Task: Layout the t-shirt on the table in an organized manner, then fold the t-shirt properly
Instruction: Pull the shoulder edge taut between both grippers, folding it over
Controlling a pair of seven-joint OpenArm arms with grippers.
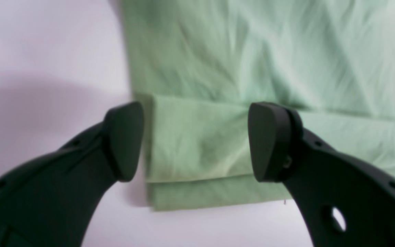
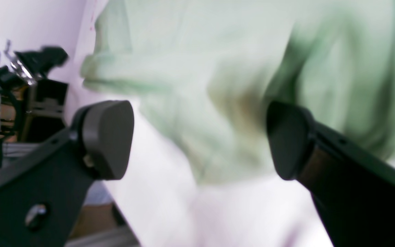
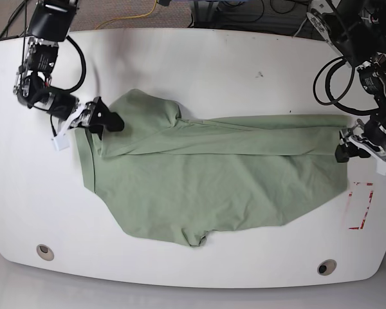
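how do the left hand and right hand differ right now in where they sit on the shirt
The left hand straddles the t-shirt's folded edge at one end, in sharp view; the right hand sits at the opposite end near bunched fabric, in a blurred view. Both are open, holding nothing.

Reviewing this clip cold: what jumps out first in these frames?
The pale green t-shirt sprawls across the middle of the white table, one long edge folded over. The left gripper hovers open at its folded corner, and the right gripper stands open at the opposite end.
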